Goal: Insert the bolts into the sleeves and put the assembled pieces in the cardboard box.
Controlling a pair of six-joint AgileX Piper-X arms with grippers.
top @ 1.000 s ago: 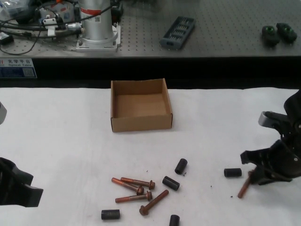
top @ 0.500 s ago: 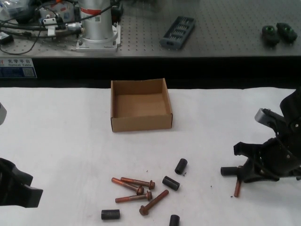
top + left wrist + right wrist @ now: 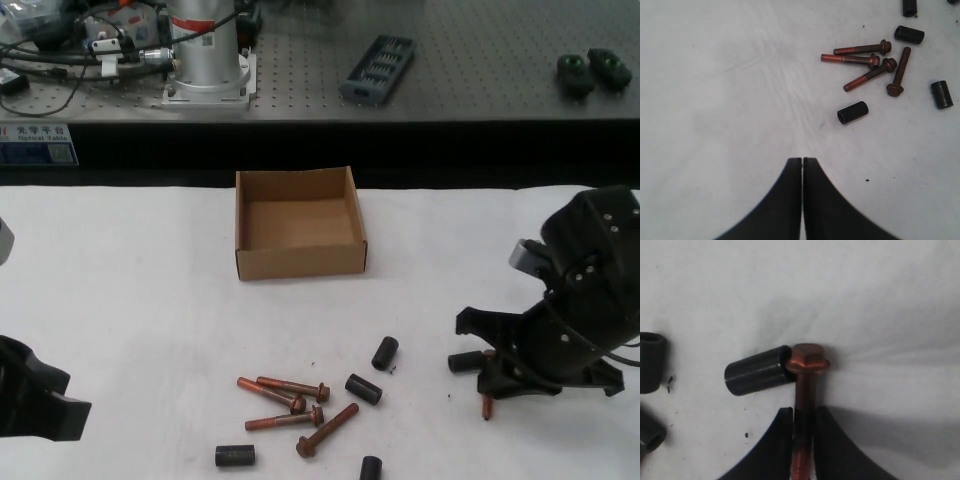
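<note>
Right gripper (image 3: 802, 412): we see it clamped narrow on the shank of one bolt (image 3: 802, 390), nearer the arms than the cardboard box (image 3: 300, 262) and off to its right.
Bolt axis: it runs straight out along the fingers, hex head leading and the threaded end back towards the wrist.
Sleeve (image 3: 757, 371): it lies on the desk (image 3: 130, 300) on the same near-right side of the box, with one end touching the bolt's head.
Key relation: the sleeve's long axis lies across the bolt's, not in line with it, so we judge the bolt cannot enter as it stands. The threaded end also points away from the sleeve.
Left gripper (image 3: 802, 165): its fingers are pressed together on nothing, well off to the box's near-left.
Nearer arm: we judge the right one, by far.
Loose bolts (image 3: 295, 405): four lie clustered directly in front of the box.
Loose sleeves (image 3: 385, 352): they are scattered around that cluster.
Box: nothing is inside it.
</note>
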